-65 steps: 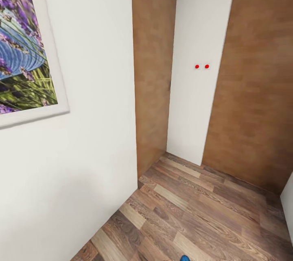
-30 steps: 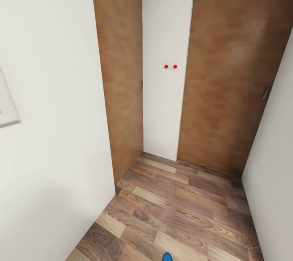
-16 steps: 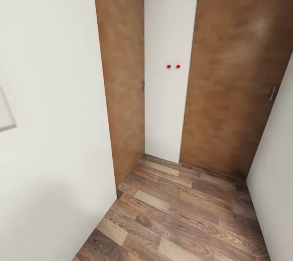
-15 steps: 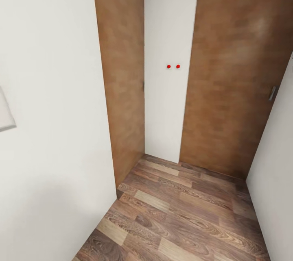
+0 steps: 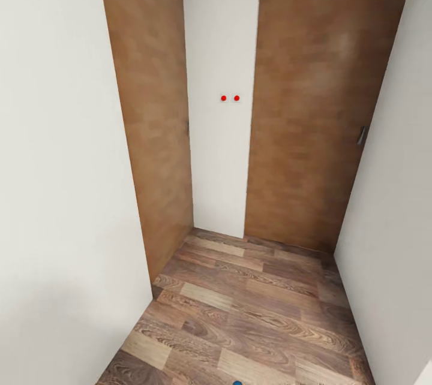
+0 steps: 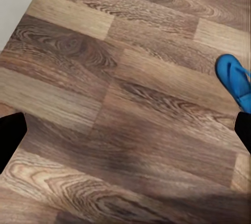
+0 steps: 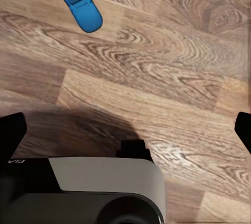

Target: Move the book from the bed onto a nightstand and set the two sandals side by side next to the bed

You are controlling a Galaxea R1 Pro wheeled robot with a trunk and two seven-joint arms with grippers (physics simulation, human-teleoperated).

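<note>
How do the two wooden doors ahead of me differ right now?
The left door runs along the side wall and is seen at a steep angle, so it looks narrow; the right door faces the head camera almost squarely and looks broad. The right door shows a grey handle at its right edge; the left door shows only a small dark fitting at its edge. Both are tan wood, closed, and reach down to the plank floor.

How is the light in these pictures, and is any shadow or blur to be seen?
Head view: soft even light, doors slightly blurred. Left wrist view: faint shadow on the floor. Right wrist view: dark shadow on the planks, sandal sharp.
</note>
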